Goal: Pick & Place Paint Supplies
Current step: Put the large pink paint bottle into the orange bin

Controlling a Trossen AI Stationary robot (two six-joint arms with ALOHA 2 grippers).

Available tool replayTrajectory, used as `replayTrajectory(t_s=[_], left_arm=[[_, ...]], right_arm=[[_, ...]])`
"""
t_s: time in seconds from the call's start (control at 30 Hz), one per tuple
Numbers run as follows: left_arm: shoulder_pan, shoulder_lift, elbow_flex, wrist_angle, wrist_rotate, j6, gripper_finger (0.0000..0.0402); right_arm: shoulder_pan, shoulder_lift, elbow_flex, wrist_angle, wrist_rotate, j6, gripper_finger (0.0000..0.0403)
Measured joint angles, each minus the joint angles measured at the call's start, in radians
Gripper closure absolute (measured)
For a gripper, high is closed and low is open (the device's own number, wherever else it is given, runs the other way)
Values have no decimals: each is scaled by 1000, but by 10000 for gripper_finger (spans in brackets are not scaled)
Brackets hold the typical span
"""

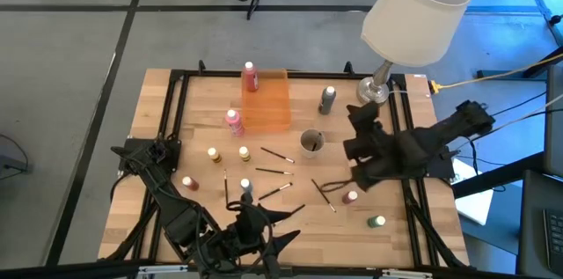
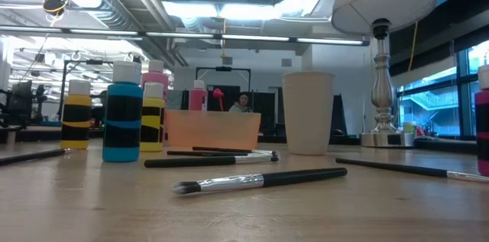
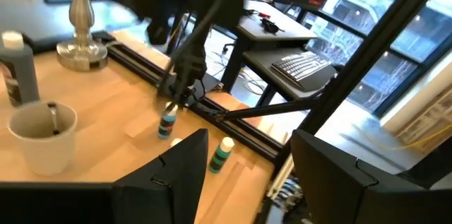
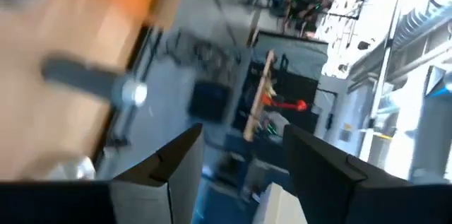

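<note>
R end effector (image 1: 354,129) raised over right side of table (image 1: 158,138), btwn grey bottle (image 1: 327,99) and lamp (image 1: 378,85); fingers apart, holding nothing. Cup (image 1: 310,142) w/ brush handle inside sits just beside it, toward table centre. Loose brushes (image 1: 281,189) and small bottles (image 1: 350,197) lie nearer front edge. L end effector (image 1: 264,237) at front edge, fingers wide, empty. Orange tray (image 1: 266,107) near back edge, pink bottle (image 1: 233,121) beside.

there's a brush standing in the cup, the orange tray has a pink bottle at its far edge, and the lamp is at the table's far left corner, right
Not quite. The lamp stands at the table's far right corner, as the high view shows. The rest holds: a brush stands in the cup, and a pink bottle is at the orange tray's far edge.
</note>
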Motion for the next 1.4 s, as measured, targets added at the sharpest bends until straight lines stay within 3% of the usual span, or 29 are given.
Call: replayTrajectory(t_s=[0.17, 0.23, 0.33, 0.43, 0.63, 0.77, 1.03, 1.4], left_arm=[[21, 0, 0, 10, 47, -53, 201], [30, 0, 0, 20, 77, -72, 201], [52, -5, 0, 12, 175, -177, 201], [81, -21, 0, 10, 316, -192, 201], [129, -68, 0, -42, 515, -214, 202], [153, -106, 0, -139, 626, -176, 206], [222, -179, 0, -268, 702, -187, 208], [427, -322, 0, -731, 737, -437, 208]], right_arm=[[68, -14, 140, 1, -14, 240, 206], [96, -26, 194, 1, -75, 398, 206], [123, -37, 258, 2, -279, 646, 206], [133, -54, 287, 20, -498, 785, 209], [181, -64, 287, 93, -802, 822, 222], [239, -64, 287, 210, -927, 738, 232], [349, -64, 287, 378, -983, 640, 242], [344, -79, 286, 282, -907, 543, 233]])
